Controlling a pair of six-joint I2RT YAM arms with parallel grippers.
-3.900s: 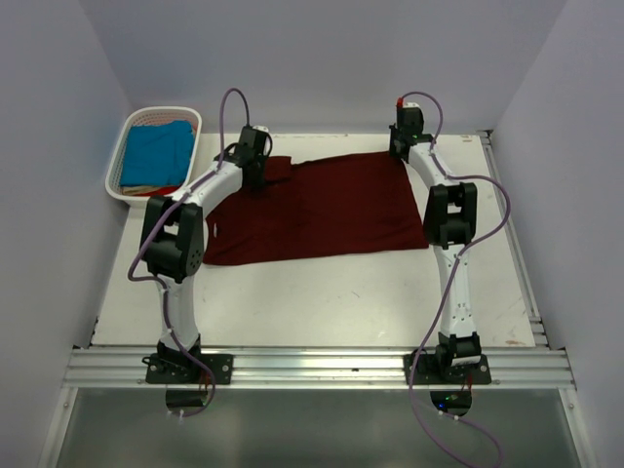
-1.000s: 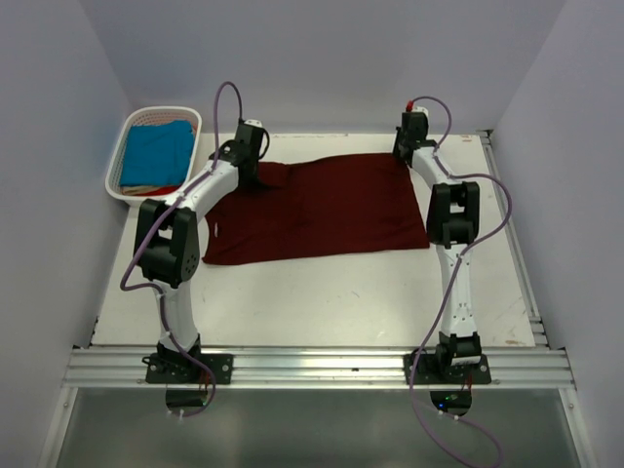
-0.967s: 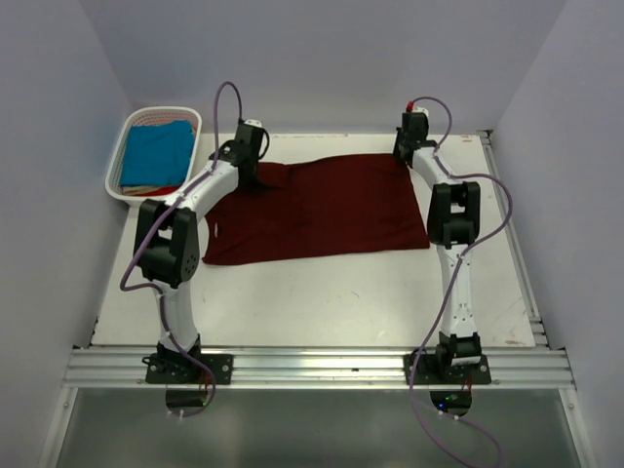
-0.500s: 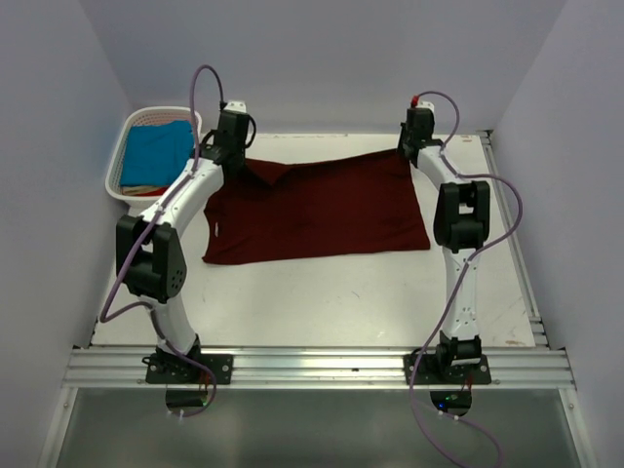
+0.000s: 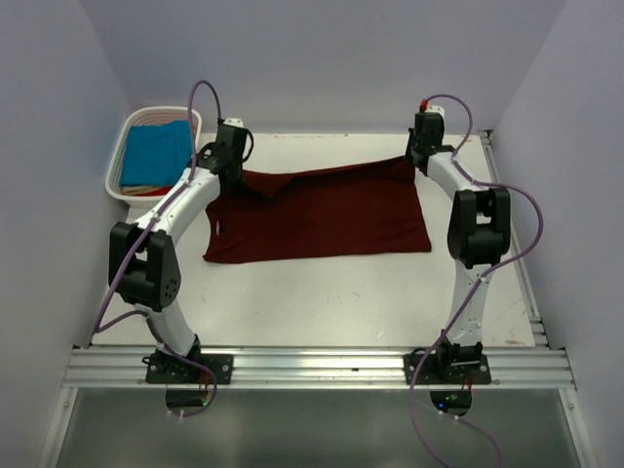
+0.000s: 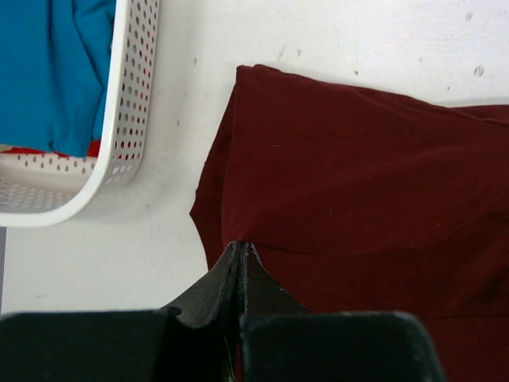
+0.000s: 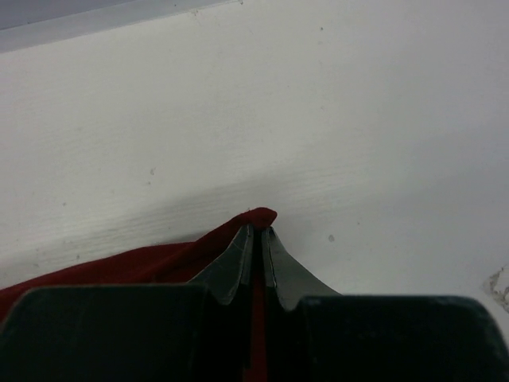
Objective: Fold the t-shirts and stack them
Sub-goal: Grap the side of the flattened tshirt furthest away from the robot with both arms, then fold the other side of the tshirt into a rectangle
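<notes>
Maroon t-shirt (image 5: pixel 322 213) lay spread across the far half of the white table (image 5: pixel 341 292). My left gripper (image 6: pixel 240 248) was pinched tight on a fold at its far left corner, close to the slatted basket (image 6: pixel 131 95). My right gripper (image 7: pixel 256 231) was clamped on the far right corner. The turquoise t-shirt (image 5: pixel 156 151) sat inside that basket.

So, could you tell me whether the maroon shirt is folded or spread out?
Spread: the maroon shirt lies wide on the table, its far edge held up by both grippers.
</notes>
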